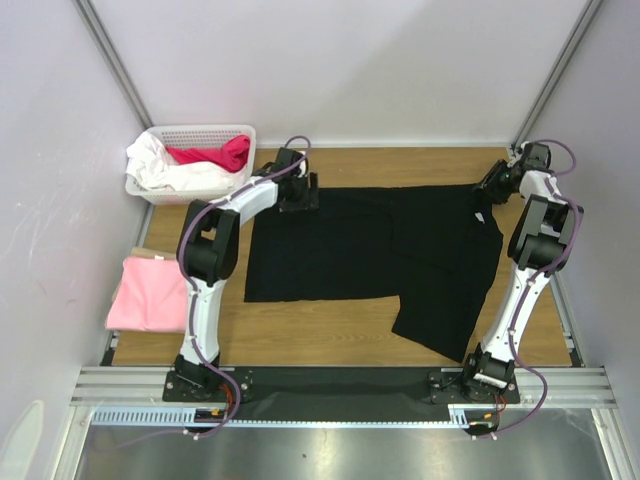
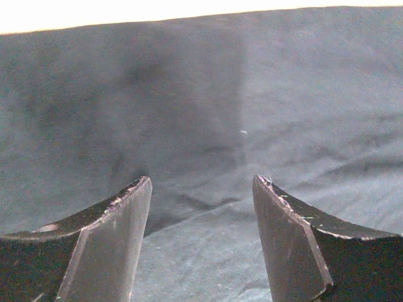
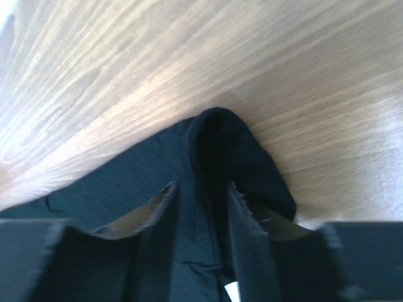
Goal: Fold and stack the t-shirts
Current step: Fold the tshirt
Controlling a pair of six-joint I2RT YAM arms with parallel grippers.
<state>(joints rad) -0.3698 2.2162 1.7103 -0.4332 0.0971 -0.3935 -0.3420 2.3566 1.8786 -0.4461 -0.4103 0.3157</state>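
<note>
Top view looks down from above-behind; both wrist views close over black t-shirt (image 1: 350,250), shared with top.

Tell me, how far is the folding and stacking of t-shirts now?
Done: the pink t-shirt lies folded at the left. In hand: nothing; the right gripper is opening at the black t-shirt, spread out; the left gripper hangs open over it. Left: folding it, then stacking.

The black shirt (image 1: 370,260) lies flat and spread wide on the tabletop (image 1: 330,335), right of the basket (image 1: 190,165). The pink shirt (image 1: 148,293) lies folded, nearer than the basket.
</note>
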